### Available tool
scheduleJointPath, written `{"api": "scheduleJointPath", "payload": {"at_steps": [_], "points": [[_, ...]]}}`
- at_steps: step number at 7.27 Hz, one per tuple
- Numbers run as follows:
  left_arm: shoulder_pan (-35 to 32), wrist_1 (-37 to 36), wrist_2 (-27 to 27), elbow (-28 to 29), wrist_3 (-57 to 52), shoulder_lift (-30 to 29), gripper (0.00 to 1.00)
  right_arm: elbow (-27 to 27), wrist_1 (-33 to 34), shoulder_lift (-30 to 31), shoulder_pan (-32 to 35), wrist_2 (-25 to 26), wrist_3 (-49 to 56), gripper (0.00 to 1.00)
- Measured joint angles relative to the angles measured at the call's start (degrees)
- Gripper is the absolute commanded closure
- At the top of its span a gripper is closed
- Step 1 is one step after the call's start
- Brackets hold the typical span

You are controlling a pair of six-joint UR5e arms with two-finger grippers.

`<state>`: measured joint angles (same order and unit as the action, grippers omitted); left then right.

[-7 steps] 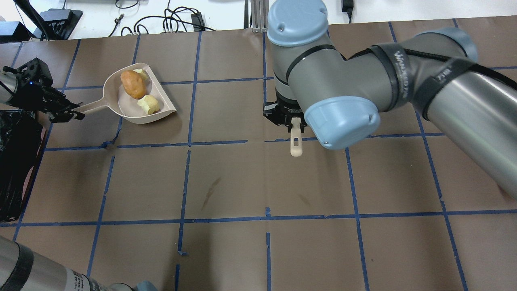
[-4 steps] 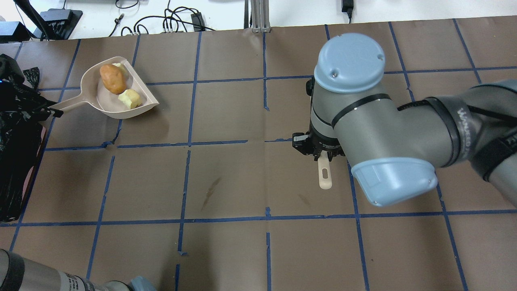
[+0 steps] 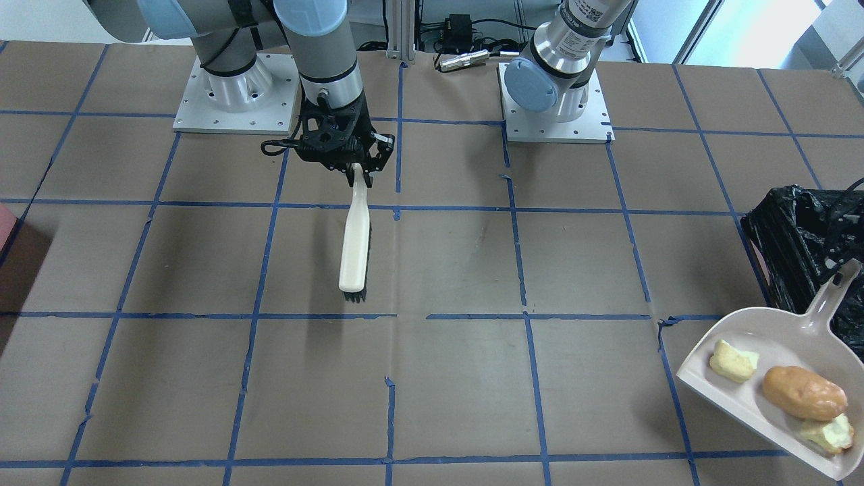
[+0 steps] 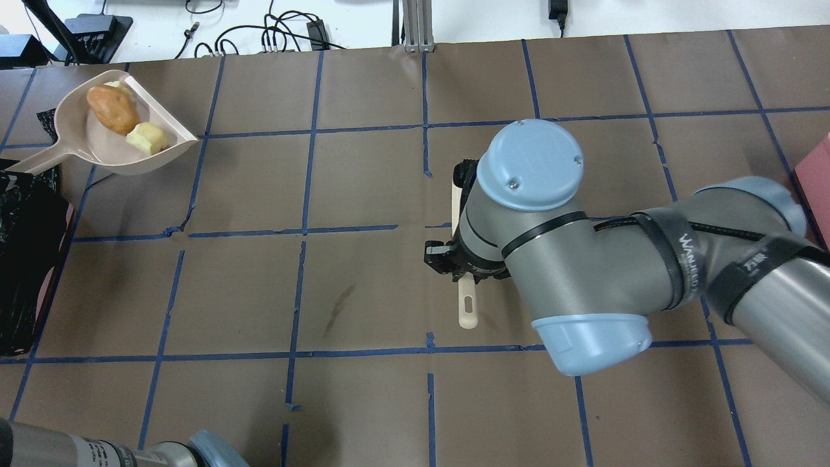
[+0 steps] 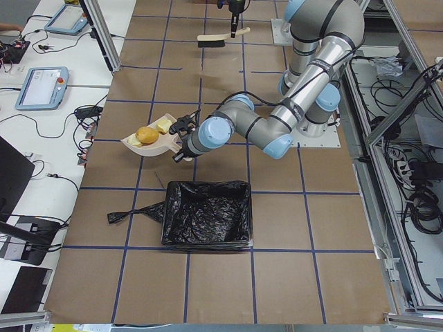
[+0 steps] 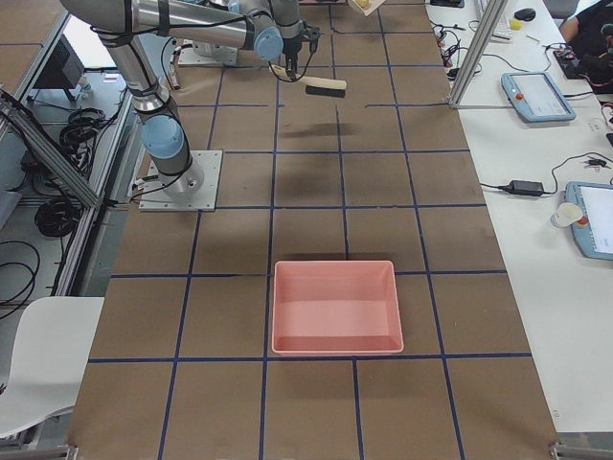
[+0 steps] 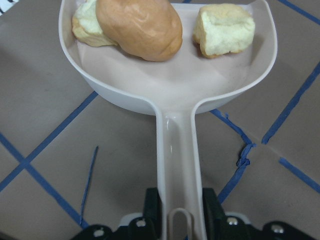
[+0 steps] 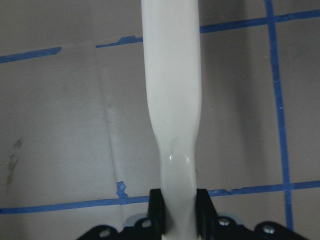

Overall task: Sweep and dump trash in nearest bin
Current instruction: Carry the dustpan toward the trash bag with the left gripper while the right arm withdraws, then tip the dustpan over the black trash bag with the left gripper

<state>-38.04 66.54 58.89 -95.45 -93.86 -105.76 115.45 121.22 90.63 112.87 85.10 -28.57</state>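
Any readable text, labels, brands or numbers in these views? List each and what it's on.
"WANJ...": white print on the black strap around the right arm; the later letters are too blurred to read.
Second strap, same arm: pale print, unreadable.
Sticker on the left arm: too small to read.
Dustpan, brush, bin: no text visible.

Surface (image 4: 363, 292) covered in brown paper, with a blue tape grid (image 4: 306, 194); the paper is torn in spots. White side table (image 5: 48, 131) along one long edge, carrying two teach pendants (image 5: 43, 86), a power brick with loose cables (image 5: 86, 112) and a paper cup (image 6: 563, 215). Black monitor (image 5: 8, 176) at one end. Aluminium frame post (image 5: 101, 34) at the surface's edge. White chair (image 6: 43, 355) on the opposite side. Bright, even indoor light, soft shadows.
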Motion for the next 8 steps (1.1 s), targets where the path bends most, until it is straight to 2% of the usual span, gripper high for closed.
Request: {"api": "scheduleJointPath", "payload": {"at_steps": [3,6,8], "points": [[9.4,3.4,-5.3,0.8,-1.0,1.8,1.0,3.3,8.7,-5.5,7.3,0.9,-0.5,0.89],[21.9,11.4,-6.0,1.6,-6.7,5.2,1.0,7.3,12.6,-5.2,9.4,1.2,0.6,0.9],[30.6,13.9,-4.4,1.9,-12.8,5.7,1.0,10.3,14.9,-5.2,11.2,2.1,-1.0,0.89]]}}
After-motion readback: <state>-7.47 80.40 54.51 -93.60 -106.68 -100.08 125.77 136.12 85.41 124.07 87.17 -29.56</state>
